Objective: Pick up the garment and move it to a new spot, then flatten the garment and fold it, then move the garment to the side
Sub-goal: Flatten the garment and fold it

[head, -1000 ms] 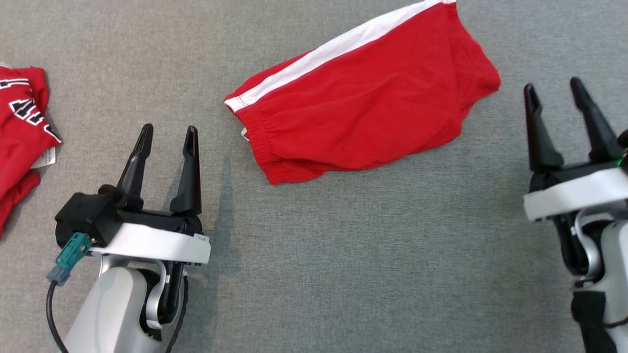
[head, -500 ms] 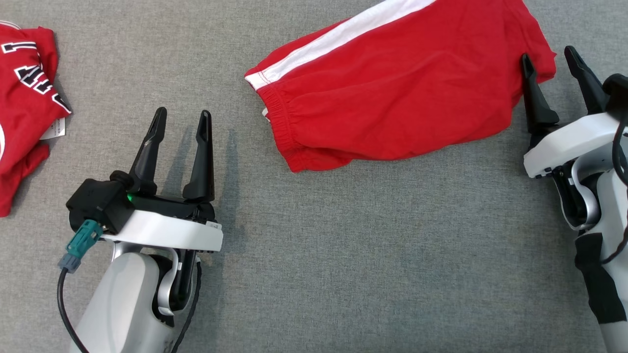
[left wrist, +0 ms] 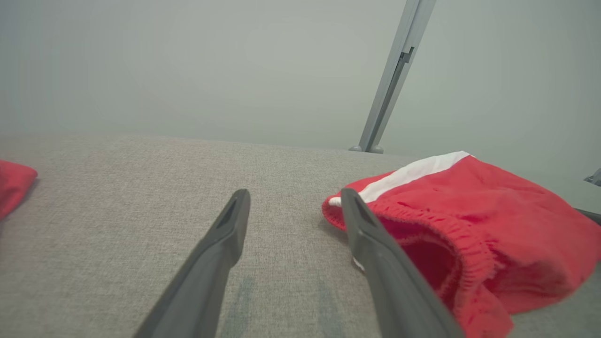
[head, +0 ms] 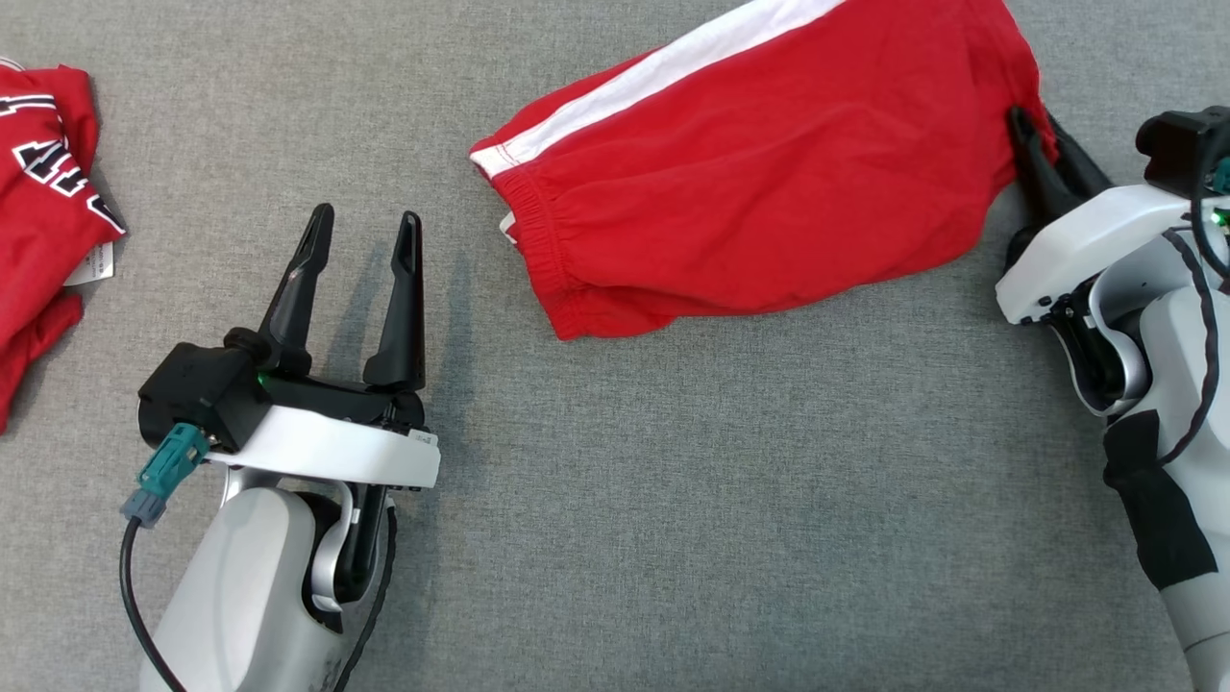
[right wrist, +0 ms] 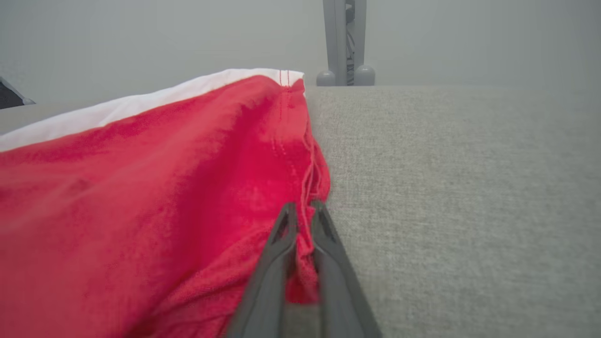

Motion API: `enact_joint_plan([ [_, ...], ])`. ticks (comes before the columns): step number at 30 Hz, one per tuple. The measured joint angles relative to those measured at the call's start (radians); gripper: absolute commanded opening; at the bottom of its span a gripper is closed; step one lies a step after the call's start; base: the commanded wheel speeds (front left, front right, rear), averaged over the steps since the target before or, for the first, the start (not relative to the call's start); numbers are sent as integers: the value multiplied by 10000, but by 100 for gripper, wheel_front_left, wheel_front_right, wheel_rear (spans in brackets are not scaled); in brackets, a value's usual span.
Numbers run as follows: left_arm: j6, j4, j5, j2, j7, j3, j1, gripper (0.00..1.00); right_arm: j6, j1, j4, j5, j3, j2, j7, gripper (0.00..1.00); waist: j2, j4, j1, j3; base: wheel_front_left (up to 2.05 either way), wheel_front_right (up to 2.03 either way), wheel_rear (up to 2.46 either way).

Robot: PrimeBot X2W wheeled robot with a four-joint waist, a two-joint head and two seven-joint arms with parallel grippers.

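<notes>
Red garment (head: 750, 183), soft, light and floppy, lies on the grey cloth surface (head: 673, 529); right gripper (head: 1035, 120) is closing on its hem corner, not yet a sound hold; left gripper (head: 366, 216) stands spread wide beside the elastic waistband (head: 533, 231), likely its best grip.

Shorts (head: 759, 183) lie R of centre on tabletop (head: 673, 481), prob. near far edge; shirt (head: 43, 221) at L edge, well apart. Btwn them, left gripper (head: 368, 215); right gripper (head: 1036, 120) on shorts' R end.
</notes>
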Motion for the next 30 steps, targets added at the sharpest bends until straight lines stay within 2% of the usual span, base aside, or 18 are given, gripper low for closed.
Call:
enact_joint_plan([
  [6,-4,40,29,-10,0,8,11,100,0,-92,188,472,385,-90,-334,0,0,-58,0,-114,0,0,0],
  [11,13,73,31,-23,-2,17,81,100,0,724,-307,759,393,-48,-913,0,0,-121,0,-342,0,0,0],
  [20,50,40,56,117,121,-56,384,100,0,3046,-2056,782,-639,198,-1260,0,0,-327,0,-732,0,0,0],
  [30,144,-251,21,236,324,-98,579,100,0,4721,-3528,332,-1994,834,-836,0,0,-647,0,-894,0,0,0],
])
